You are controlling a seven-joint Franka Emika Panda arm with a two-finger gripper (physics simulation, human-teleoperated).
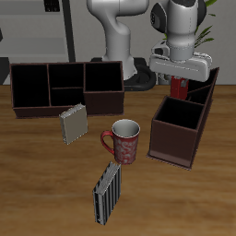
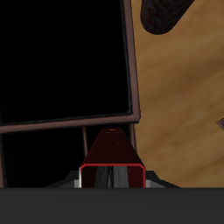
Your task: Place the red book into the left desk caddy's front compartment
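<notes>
My gripper (image 1: 179, 81) is shut on the red book (image 1: 178, 88) and holds it upright over the right desk caddy (image 1: 164, 138), a dark maroon-brown box seen slantwise. The book hangs over the caddy's part farther back, just above the rim. In the wrist view the red book (image 2: 111, 150) shows end-on between my fingers, with my gripper (image 2: 111, 175) above a divider (image 2: 61, 123) of the caddy. A large dark compartment (image 2: 61, 57) lies beyond the divider. The book's lower end is hidden.
A second dark caddy (image 1: 101, 100) stands broadside at the back. A grey book (image 1: 74, 124), a red patterned mug (image 1: 124, 140) and a dark striped book (image 1: 107, 194) stand on the wooden table beside the right caddy. The mug (image 2: 166, 13) also shows in the wrist view.
</notes>
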